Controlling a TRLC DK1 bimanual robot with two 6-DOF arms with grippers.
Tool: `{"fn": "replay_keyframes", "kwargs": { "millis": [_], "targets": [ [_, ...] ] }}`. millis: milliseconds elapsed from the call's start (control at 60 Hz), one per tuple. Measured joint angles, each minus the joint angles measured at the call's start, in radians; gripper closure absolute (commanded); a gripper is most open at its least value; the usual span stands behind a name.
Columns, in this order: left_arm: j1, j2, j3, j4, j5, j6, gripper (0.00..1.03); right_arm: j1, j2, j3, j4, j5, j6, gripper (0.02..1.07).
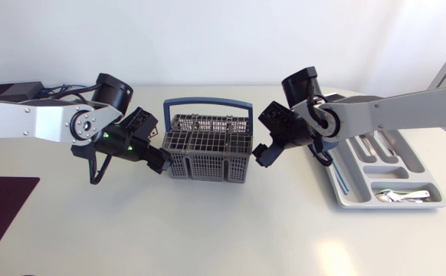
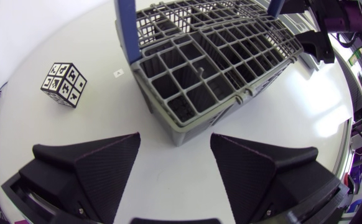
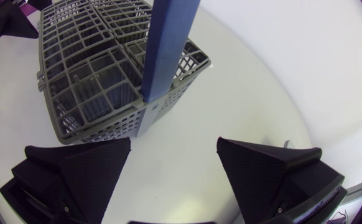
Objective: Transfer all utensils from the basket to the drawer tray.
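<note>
Basket [image 1: 208, 146], grey with blue handle, sits mid-counter [image 1: 223, 238]; open counter toward near edge. Left tool [image 1: 160, 159] just beside basket's left wall, fingers spread wide, holding nothing. Right tool [image 1: 263, 153] just beside right wall, likewise wide open, empty. Drawer tray [image 1: 345, 188] near right edge, partly under right arm; spoons [image 1: 398, 196], probably, in near compartment. Marker cube [image 2: 64, 84] ahead of left tool, apart from basket. Dark mat [image 1: 1, 207] at left front corner.

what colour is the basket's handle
Blue handle on the grey basket; clearest in the right wrist view.
</note>
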Motion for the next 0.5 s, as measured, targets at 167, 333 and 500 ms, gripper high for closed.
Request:
{"fn": "replay_keyframes", "kwargs": {
  "millis": [167, 333, 500],
  "targets": [
    [-0.031, 0.000, 0.000, 0.000, 0.000, 0.000, 0.24, -0.005, 0.000, 0.002, 0.001, 0.011, 0.000, 0.07],
    [0.006, -0.042, 0.000, -0.030, 0.001, 0.004, 0.24, -0.014, 0.000, 0.002, 0.002, 0.011, -0.001, 0.07],
    [0.085, -0.160, 0.001, -0.048, 0.017, 0.023, 0.28, -0.018, 0.000, 0.002, 0.002, 0.011, -0.001, 0.07]
  ]
}}
